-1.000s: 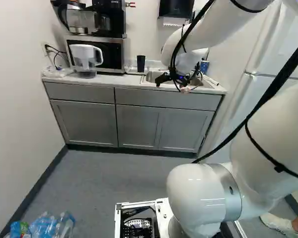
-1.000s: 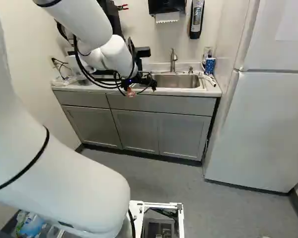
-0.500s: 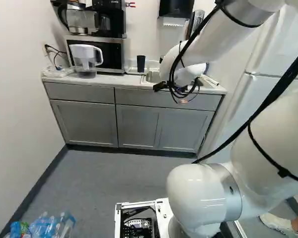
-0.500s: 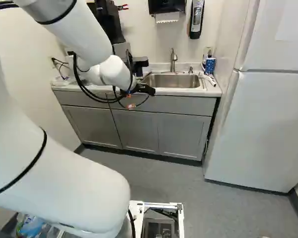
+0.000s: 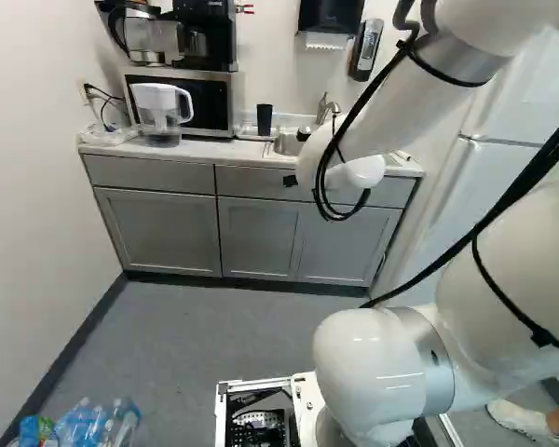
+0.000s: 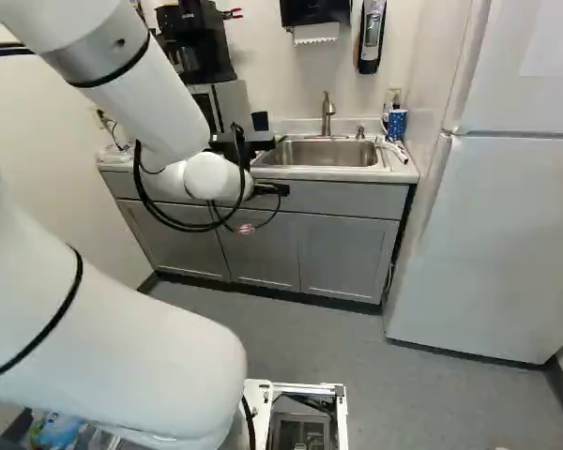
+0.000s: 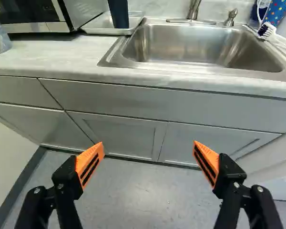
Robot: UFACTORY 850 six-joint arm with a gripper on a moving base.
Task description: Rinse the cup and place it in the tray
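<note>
Dark blue cup [image 7: 119, 12] in the tray [image 7: 105, 32] on the worktop [image 7: 57, 52], wider end up, between microwave [image 5: 214, 102] and sink [image 7: 181, 43]. Claw [image 6: 274, 190] in front of the cabinet [image 6: 338, 248], well apart from cup and tray. Its 2 fingers stand wide apart, orange pads [image 7: 89, 161] facing each other; cabinet doors and floor [image 7: 143, 195] show through the gap. Faucet [image 7: 194, 8] behind sink. 1 dotted blue cup [image 7: 279, 10] near the sink, on the fridge [image 6: 497, 234] side, brush [image 7: 267, 31] just beside it. Coffee maker [image 5: 205, 33] on microwave; pitcher [image 5: 158, 107] in front of microwave. Plastic bottles [image 5: 98, 424] at the foot of the left base view.
</note>
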